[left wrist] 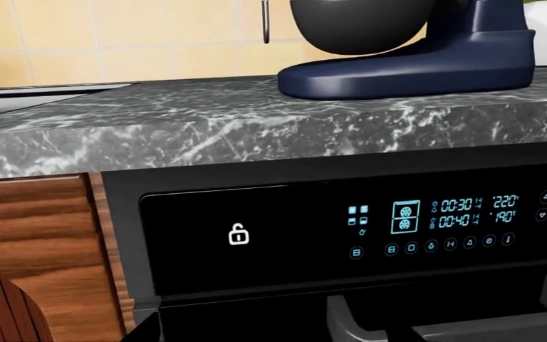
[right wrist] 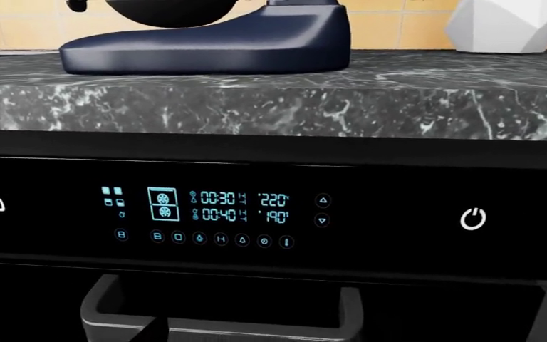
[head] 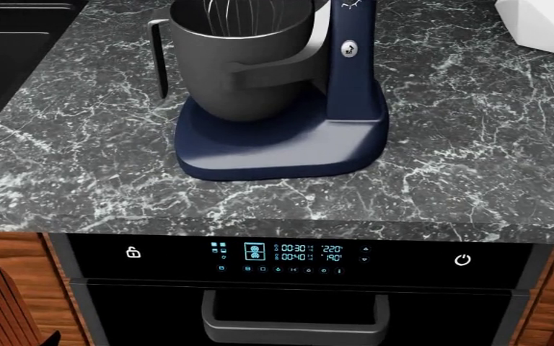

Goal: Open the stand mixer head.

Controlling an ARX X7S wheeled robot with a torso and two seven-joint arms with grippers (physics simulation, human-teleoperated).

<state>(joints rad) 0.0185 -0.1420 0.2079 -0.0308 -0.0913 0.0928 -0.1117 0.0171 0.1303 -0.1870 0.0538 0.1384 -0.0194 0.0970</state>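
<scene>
Both hands partly in view, open. Mixer head cut off above bowl [head: 243, 61]; arms should rise above counter [head: 469, 144] first.

Bench [head: 469, 158]: bare marble either side of navy mixer base [head: 277, 148]. Dark grey bowl [head: 243, 58] fills base front; white faceted pot [head: 542, 21] far right; sink [head: 8, 43] left.

Robot grippers partly in view, all cameras
</scene>
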